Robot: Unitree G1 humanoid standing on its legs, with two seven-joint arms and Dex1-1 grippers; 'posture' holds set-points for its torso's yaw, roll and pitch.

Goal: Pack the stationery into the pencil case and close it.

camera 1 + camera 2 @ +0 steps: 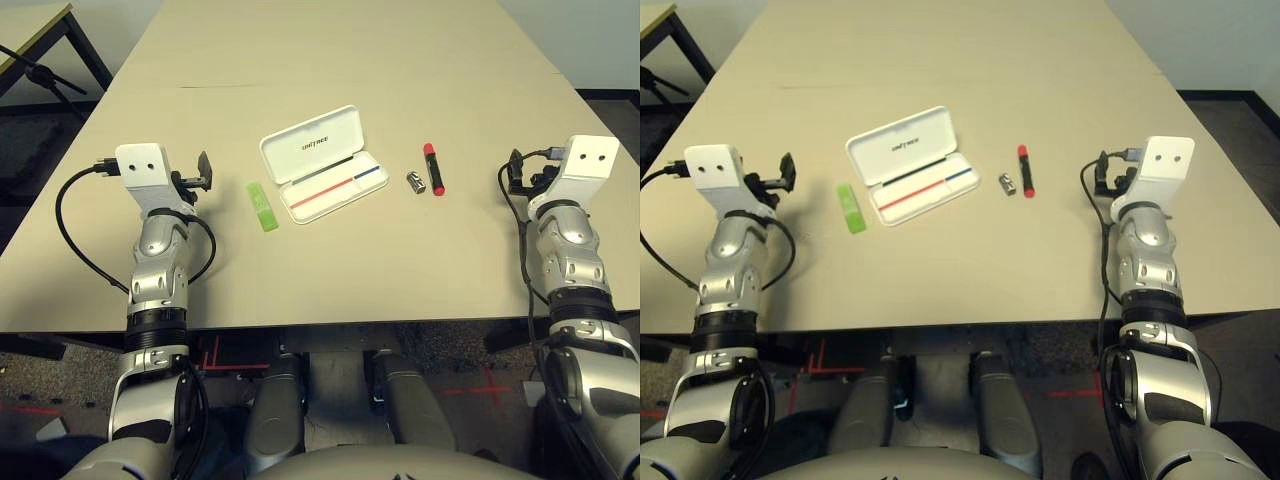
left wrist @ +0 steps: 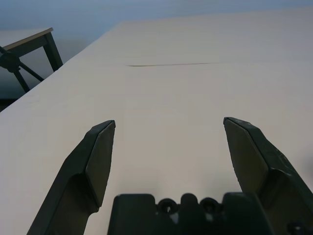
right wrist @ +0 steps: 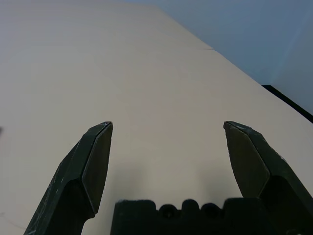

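The white pencil case (image 1: 322, 163) lies open at the table's middle, lid with dark lettering folded back, inner tray showing a red-and-blue line. A flat bright-green bar (image 1: 261, 207) rests just left of it. To its right lie a tiny silver-and-black metal piece (image 1: 415, 183) and a red marker with a black middle (image 1: 433, 168). My left gripper (image 1: 203, 172) hovers left of the green bar, open and empty, its fingers (image 2: 100, 156) spread wide. My right gripper (image 1: 516, 170) sits well right of the marker, open too, with nothing between its fingers (image 3: 95, 161).
The beige table (image 1: 330, 60) stretches far back with bare surface beyond the case. A dark-framed side table (image 1: 35, 30) stands off the far left corner. Black cables (image 1: 75, 230) loop beside both forearms near the front edge.
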